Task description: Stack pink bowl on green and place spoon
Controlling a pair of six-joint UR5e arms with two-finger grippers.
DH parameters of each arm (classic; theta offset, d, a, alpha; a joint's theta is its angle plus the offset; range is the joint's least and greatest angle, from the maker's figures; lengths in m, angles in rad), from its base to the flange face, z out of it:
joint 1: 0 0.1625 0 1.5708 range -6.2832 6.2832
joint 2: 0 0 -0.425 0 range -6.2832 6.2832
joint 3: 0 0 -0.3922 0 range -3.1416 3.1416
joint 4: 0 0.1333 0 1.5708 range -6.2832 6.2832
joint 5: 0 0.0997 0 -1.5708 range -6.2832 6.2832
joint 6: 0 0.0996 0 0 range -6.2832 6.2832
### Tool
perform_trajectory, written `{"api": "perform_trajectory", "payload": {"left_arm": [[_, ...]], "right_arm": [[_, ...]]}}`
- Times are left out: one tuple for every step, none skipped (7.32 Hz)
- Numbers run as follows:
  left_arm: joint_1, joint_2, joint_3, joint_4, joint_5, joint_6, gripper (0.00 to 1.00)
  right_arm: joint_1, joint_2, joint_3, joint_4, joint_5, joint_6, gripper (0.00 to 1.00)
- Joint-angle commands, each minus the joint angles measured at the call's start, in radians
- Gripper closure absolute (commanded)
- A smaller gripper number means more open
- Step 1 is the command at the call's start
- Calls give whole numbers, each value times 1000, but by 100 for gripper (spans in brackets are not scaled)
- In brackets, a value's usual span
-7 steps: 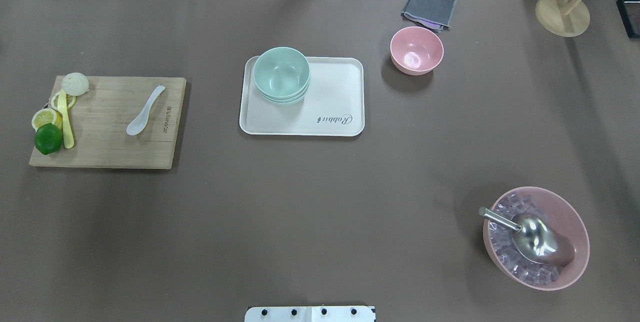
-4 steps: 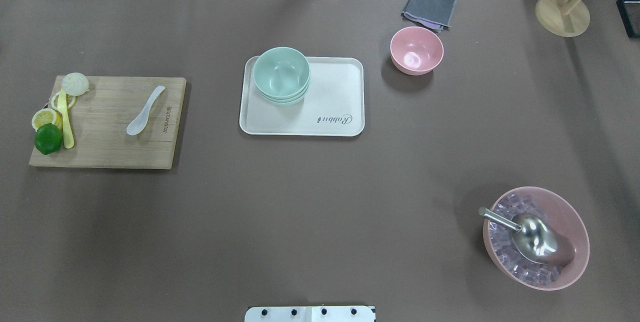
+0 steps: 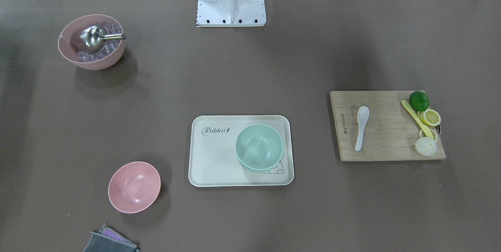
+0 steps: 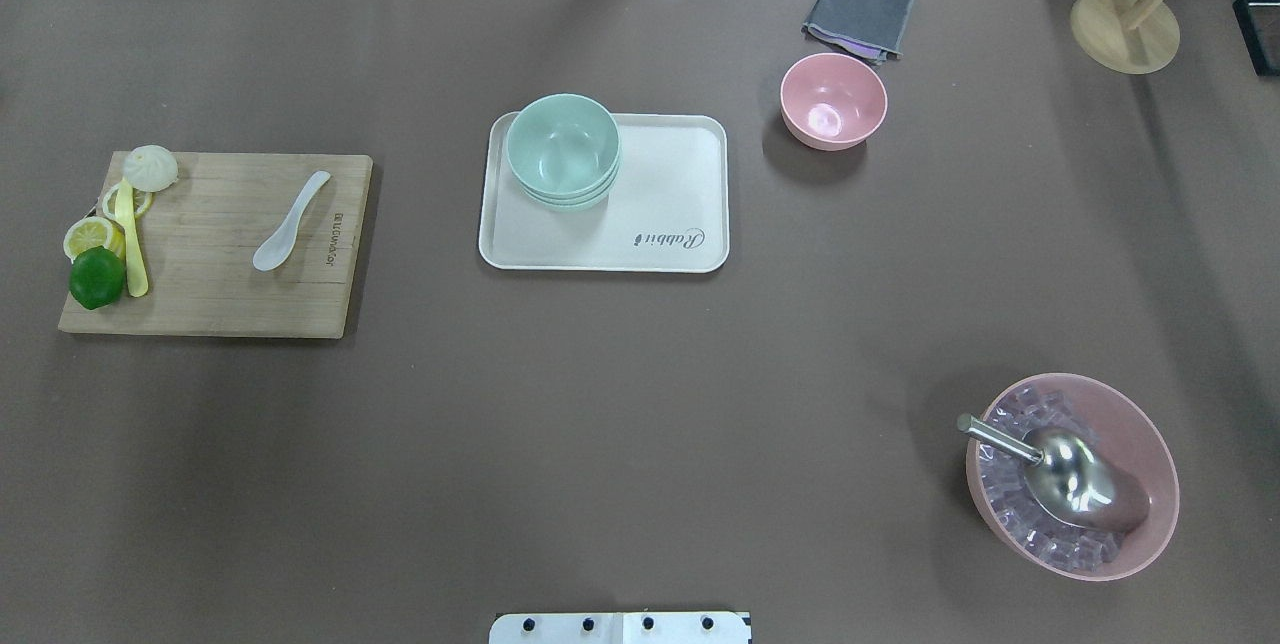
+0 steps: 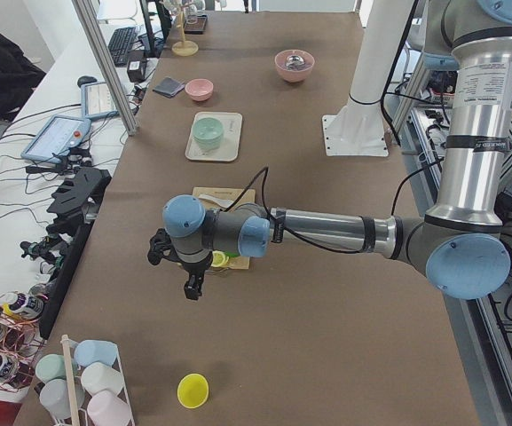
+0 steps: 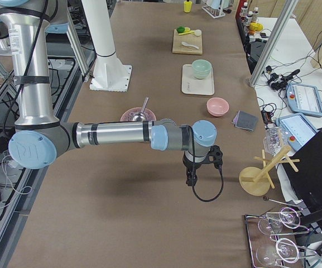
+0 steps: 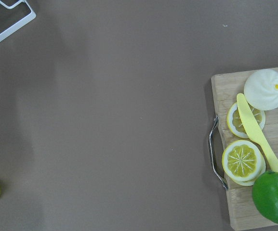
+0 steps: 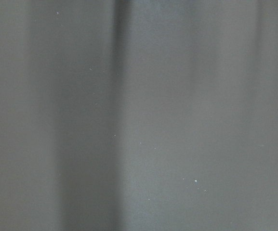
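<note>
Brown table point(image 4: 640, 424) ran out ahead of me, the left gripper point(image 5: 192, 286) and right gripper point(image 6: 191, 180) hanging toward its two ends, and I could not tell whether either was wide or closed. The spoon lay on the board point(image 4: 215, 304), on the left gripper's side, handle angled away and inward. Farther off sat the pink bowl point(image 4: 833, 101), right of the green bowls point(image 4: 562, 149) and well apart, so I judged the right gripper nearer.

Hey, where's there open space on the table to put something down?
The tray is bare right of the green bowls. Wide open tabletop lies between the cutting board and the ice bowl. Crowded: the board's left end, with lime and knife, and around the pink bowl and grey cloth.
</note>
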Motion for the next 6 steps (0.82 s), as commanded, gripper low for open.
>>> {"api": "perform_trajectory", "payload": {"left_arm": [[0,-7,-1,0,1,0,2],[0,-13,-8,0,-2,0,2],[2,-31,-20,-5,-11,-1,2],[9,-56,-18,-9,-6,-1,2],[11,-63,-51,-14,-14,-3,2],[11,-63,-74,-14,-15,0,2]], "right_arm": [[0,0,0,1,0,2,0],[0,0,0,1,2,3,0],[-2,0,12,3,5,3,0],[-6,2,14,3,3,5,0],[-43,23,6,9,5,2,0],[-72,46,25,15,9,36,0]]}}
